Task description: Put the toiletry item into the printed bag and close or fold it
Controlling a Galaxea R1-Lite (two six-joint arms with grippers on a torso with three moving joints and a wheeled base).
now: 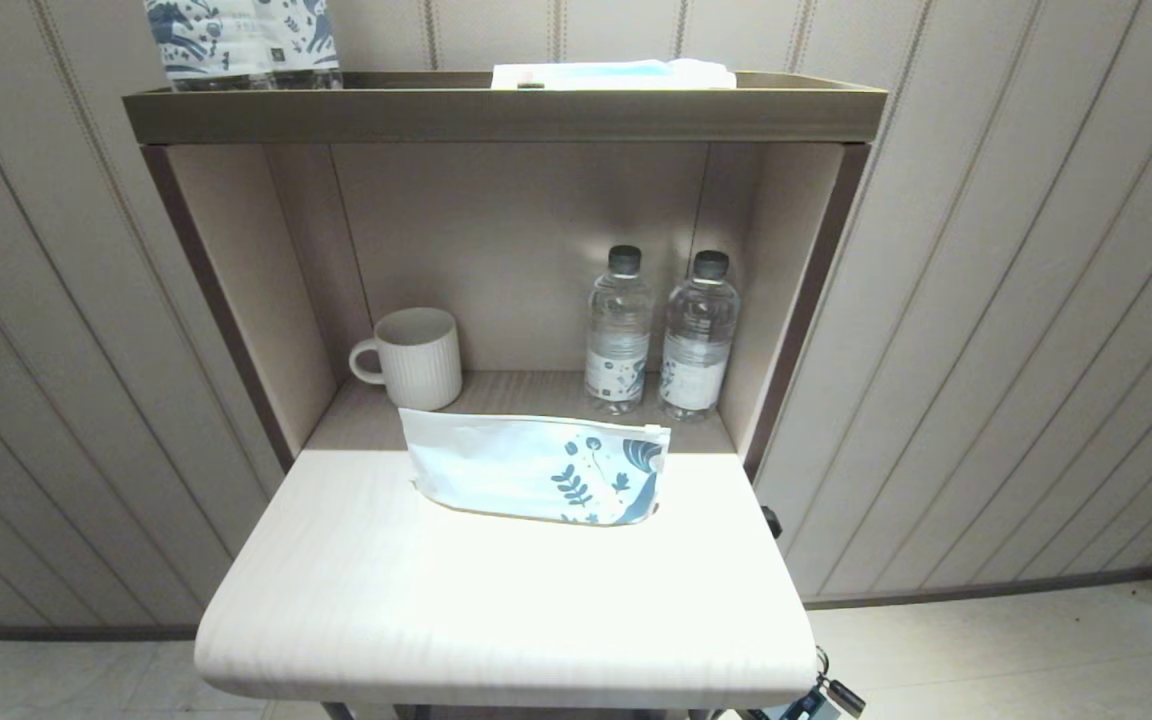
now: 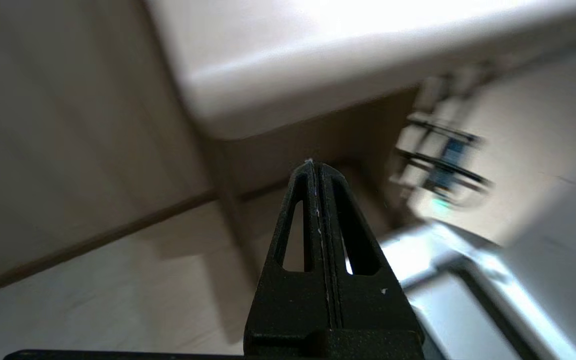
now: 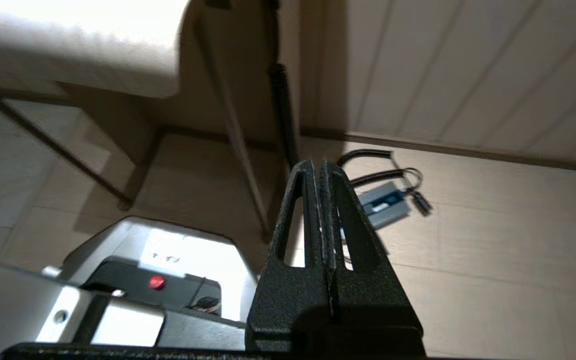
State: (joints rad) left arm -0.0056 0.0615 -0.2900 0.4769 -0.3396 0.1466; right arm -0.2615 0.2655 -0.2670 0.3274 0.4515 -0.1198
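Note:
The printed bag [image 1: 536, 465], a flat white pouch with blue leaf prints at its right end, lies across the back of the white table [image 1: 496, 600], at the mouth of the open shelf niche. Its top edge looks closed. The toiletry item is out of view. Neither arm shows in the head view. My left gripper [image 2: 313, 165] hangs below the table's corner [image 2: 248, 100], shut with nothing between its fingers. My right gripper [image 3: 318, 165] is also low, beside the table edge [image 3: 93, 65] over the floor, shut and empty.
A ribbed white mug [image 1: 416, 357] and two water bottles [image 1: 619, 330] [image 1: 698, 335] stand in the niche behind the bag. Blue-patterned wrapped bottles [image 1: 241, 40] and a flat white-blue packet [image 1: 616, 75] sit on the top shelf. A grey device with cables [image 3: 383, 205] lies on the floor.

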